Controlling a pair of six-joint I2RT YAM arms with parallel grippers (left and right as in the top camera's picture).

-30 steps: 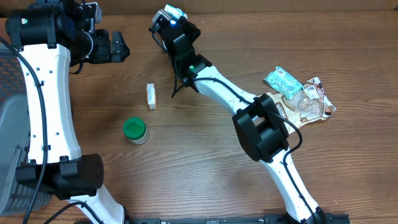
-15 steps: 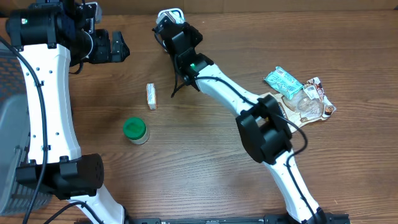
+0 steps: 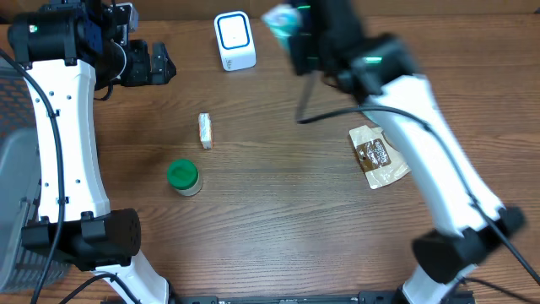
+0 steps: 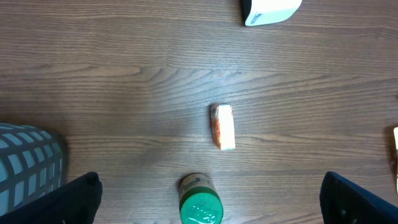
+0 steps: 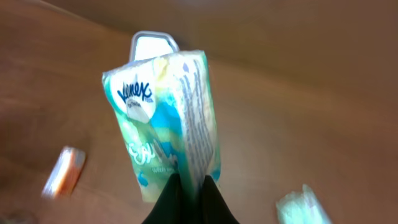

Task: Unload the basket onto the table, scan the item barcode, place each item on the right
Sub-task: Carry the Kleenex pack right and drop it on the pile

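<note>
Currently, I read the right gripper [image 3: 297, 40] as fully closed on the tissue pack [image 5: 165, 118]. Its two dark fingers [image 5: 208, 202] pinch the pack's near edge. The pack stands out ahead of the fingertips, printed face toward the wrist camera and slightly tilted. Just beyond the pack's far end, the top of the white scanner [image 5: 152, 45] shows above it. From overhead, the pack [image 3: 280, 17] is raised off the table [image 3: 278, 219] and sits beside the scanner [image 3: 234, 40], near it but apart. The view is blurred, so I cannot tell which face of the pack meets the scanner window. A small white-and-orange packet [image 5: 65, 171] lies on the wood to the left of the right gripper's fingers. A brown pouch [image 3: 379, 155] lies well behind the right gripper, alongside its arm. The left gripper [image 3: 159, 64] has its jaws spread wide and holds nothing. In its wrist view the finger ends [image 4: 74, 199] sit at the two lower corners. A green-lidded jar [image 4: 200, 202] stands upright between them without touching either. The same packet [image 4: 223, 126] lies just ahead of the jar. The scanner [image 4: 270, 9] is far ahead and to the right. A grey basket [image 4: 28, 162] sits just beside the left finger.
</note>
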